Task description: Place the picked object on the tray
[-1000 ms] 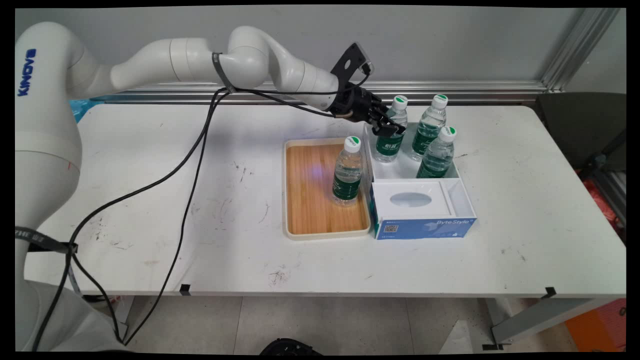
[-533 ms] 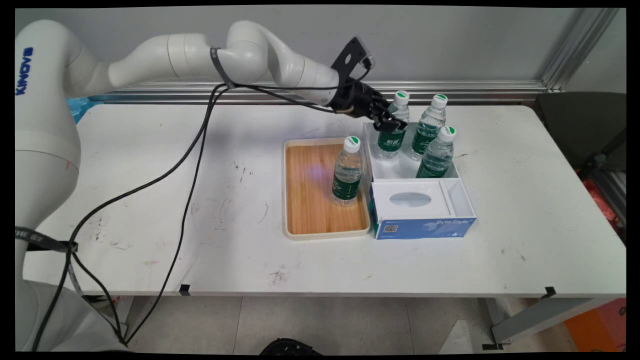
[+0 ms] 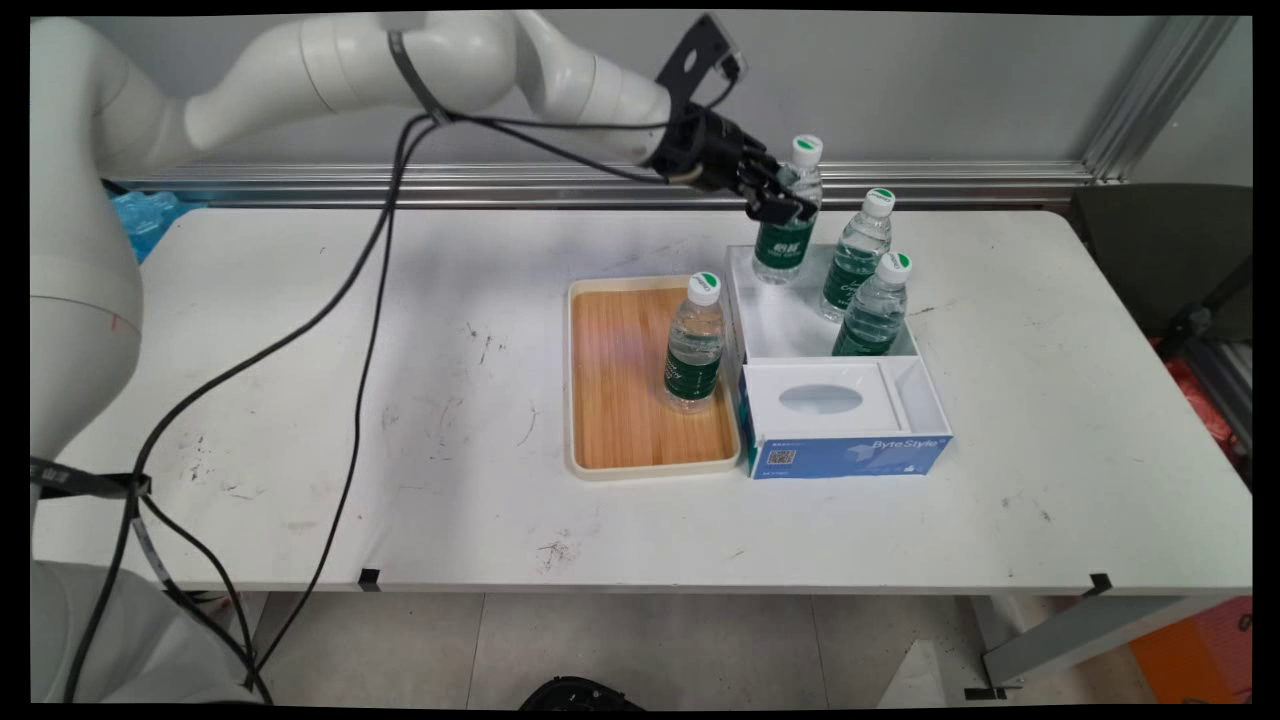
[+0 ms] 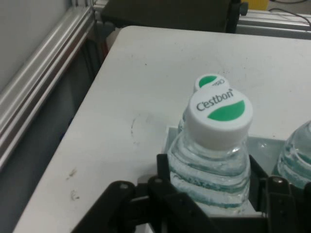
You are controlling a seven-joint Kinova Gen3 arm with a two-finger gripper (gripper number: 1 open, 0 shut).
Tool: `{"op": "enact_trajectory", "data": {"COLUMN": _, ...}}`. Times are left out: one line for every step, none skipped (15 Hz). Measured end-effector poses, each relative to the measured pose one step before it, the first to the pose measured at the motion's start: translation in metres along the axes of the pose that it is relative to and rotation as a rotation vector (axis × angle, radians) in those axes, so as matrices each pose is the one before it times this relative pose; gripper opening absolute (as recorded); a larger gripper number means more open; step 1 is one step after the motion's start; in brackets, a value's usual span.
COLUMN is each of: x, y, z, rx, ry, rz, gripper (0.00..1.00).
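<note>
Bottle lift in progress, by the look of it: clear plastic water bottle with green label and white-and-green cap [image 3: 790,215] hangs clamped in the black two-finger gripper [image 3: 783,203], with its base up around the rim level of the white open-top box with blue printed front [image 3: 848,455], over the box's far-left corner. To do this step well, I'd judge: keep the bottle upright, raise it until the base is fully above the box wall before any sideways travel, and keep the squeeze steady, since the thin ribbed plastic flexes and could slip. Watch the two matching water bottles standing in the box, one at the far right [image 3: 857,258] and one nearer [image 3: 875,307]; they sit just beside the held bottle, and a swing could knock them. Fingers [image 4: 165,170]: closed to bottle width, pressing both sides of the ribbed shoulder just below the cap, as the hand view shows; nothing else touched. Another same-type bottle [image 3: 694,343] stands upright on the wood-floored tray with cream rim [image 3: 580,380], which lies touching the box's left side on the white worktop [image 3: 300,400].
</note>
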Motion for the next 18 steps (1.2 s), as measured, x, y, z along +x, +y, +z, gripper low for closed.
{"op": "enact_trajectory", "data": {"x": 0.00669, "y": -0.00112, "z": -0.00876, "rx": 0.00051, "ry": -0.00469, "rz": -0.00037, "gripper": 0.00}}
{"op": "enact_trajectory", "data": {"x": 0.00544, "y": -0.00151, "z": -0.00840, "rx": 0.00140, "ry": -0.00494, "rz": -0.00069, "gripper": 0.00}}
{"op": "enact_trajectory", "data": {"x": 0.00525, "y": -0.00173, "z": -0.00994, "rx": 0.00176, "ry": -0.00880, "rz": -0.00170, "gripper": 0.00}}
{"op": "enact_trajectory", "data": {"x": 0.00206, "y": -0.00123, "z": -0.00600, "rx": 0.00169, "ry": -0.00633, "rz": -0.00201, "gripper": 0.00}}
{"op": "enact_trajectory", "data": {"x": 0.00181, "y": -0.00157, "z": -0.00805, "rx": 0.00312, "ry": -0.00967, "rz": -0.00426, "gripper": 0.00}}
{"op": "enact_trajectory", "data": {"x": 0.00077, "y": -0.00130, "z": -0.00816, "rx": 0.00294, "ry": -0.01049, "rz": -0.00450, "gripper": 0.00}}
{"op": "enact_trajectory", "data": {"x": -0.00030, "y": -0.00143, "z": -0.00987, "rx": 0.00358, "ry": -0.01467, "rz": -0.00681, "gripper": 0.00}}
{"op": "enact_trajectory", "data": {"x": -0.00208, "y": -0.00090, "z": -0.01007, "rx": 0.00307, "ry": -0.01569, "rz": -0.00605, "gripper": 0.00}}
{"op": "enact_trajectory", "data": {"x": -0.00519, "y": -0.00004, "z": -0.01366, "rx": 0.00166, "ry": -0.02383, "rz": -0.00353, "gripper": 0.00}}
{"op": "enact_trajectory", "data": {"x": -0.00538, "y": 0.00064, "z": -0.00998, "rx": 0.00166, "ry": -0.01726, "rz": -0.00014, "gripper": 0.00}}
{"op": "enact_trajectory", "data": {"x": -0.00686, "y": 0.00164, "z": -0.01044, "rx": 0.00212, "ry": -0.01826, "rz": 0.00285, "gripper": 0.00}}
{"op": "enact_trajectory", "data": {"x": -0.00810, "y": 0.00222, "z": -0.01013, "rx": 0.00364, "ry": -0.01804, "rz": 0.00414, "gripper": 0.00}}
{"op": "enact_trajectory", "data": {"x": -0.00741, "y": 0.00238, "z": -0.00750, "rx": 0.00050, "ry": -0.01696, "rz": 0.00425, "gripper": 0.00}}
{"op": "enact_trajectory", "data": {"x": -0.00967, "y": 0.00335, "z": -0.00829, "rx": -0.00043, "ry": -0.01985, "rz": 0.00543, "gripper": 0.00}}
{"op": "enact_trajectory", "data": {"x": -0.01030, "y": 0.00406, "z": -0.00755, "rx": -0.00211, "ry": -0.01842, "rz": 0.00708, "gripper": 0.00}}
{"op": "enact_trajectory", "data": {"x": -0.01009, "y": 0.00415, "z": -0.00631, "rx": -0.00268, "ry": -0.01581, "rz": 0.00793, "gripper": 0.00}}
{"op": "enact_trajectory", "data": {"x": -0.00809, "y": 0.00366, "z": -0.00442, "rx": -0.00260, "ry": -0.01205, "rz": 0.00692, "gripper": 0.00}}
{"op": "enact_trajectory", "data": {"x": -0.00853, "y": 0.00414, "z": -0.00394, "rx": -0.00258, "ry": -0.01136, "rz": 0.00766, "gripper": 0.00}}
